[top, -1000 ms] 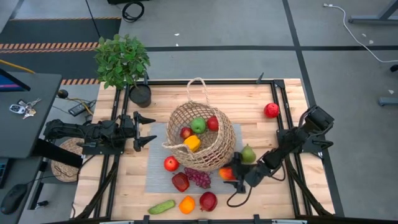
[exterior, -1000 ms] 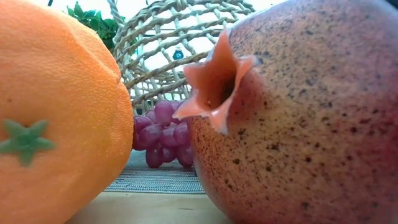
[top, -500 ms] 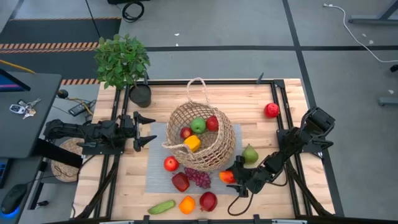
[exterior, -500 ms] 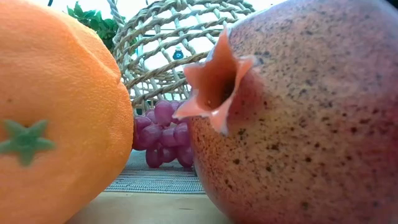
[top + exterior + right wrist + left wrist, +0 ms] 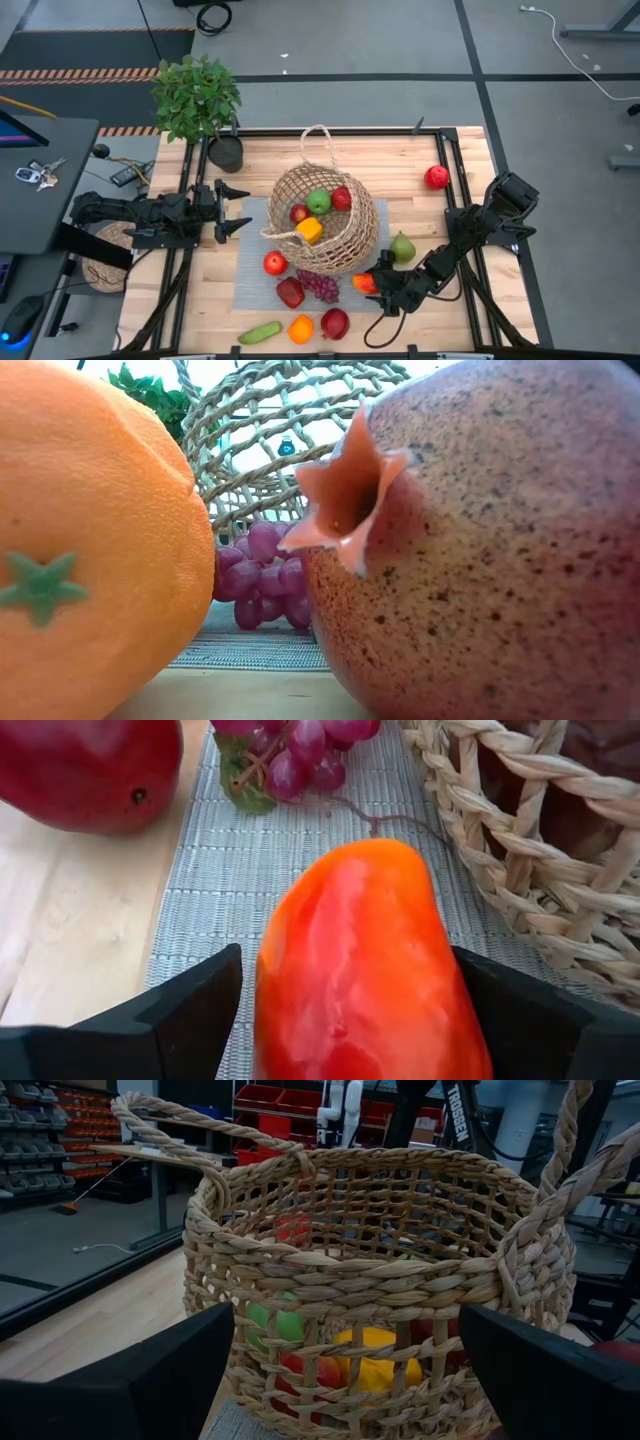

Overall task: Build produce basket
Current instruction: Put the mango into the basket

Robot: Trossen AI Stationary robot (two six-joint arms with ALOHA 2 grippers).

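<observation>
Now pepper (image 5: 370, 970) lengthwise between right claw (image 5: 378, 290) fingers, beside basket (image 5: 325, 225)

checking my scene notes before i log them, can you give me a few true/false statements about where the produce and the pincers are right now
1. The right pincer sits around the red-orange pepper on the grey mat. True; whether its fingers touch the pepper cannot be told.
2. The basket is empty. False: it holds a green apple, a yellow piece and red fruit.
3. The left pincer is open, beside the basket, holding nothing. True.
4. The purple grapes lie inside the basket. False: they lie on the mat outside it.
5. The green pear is in the left pincer. False: it stands on the table beside the basket, near the right arm.
</observation>
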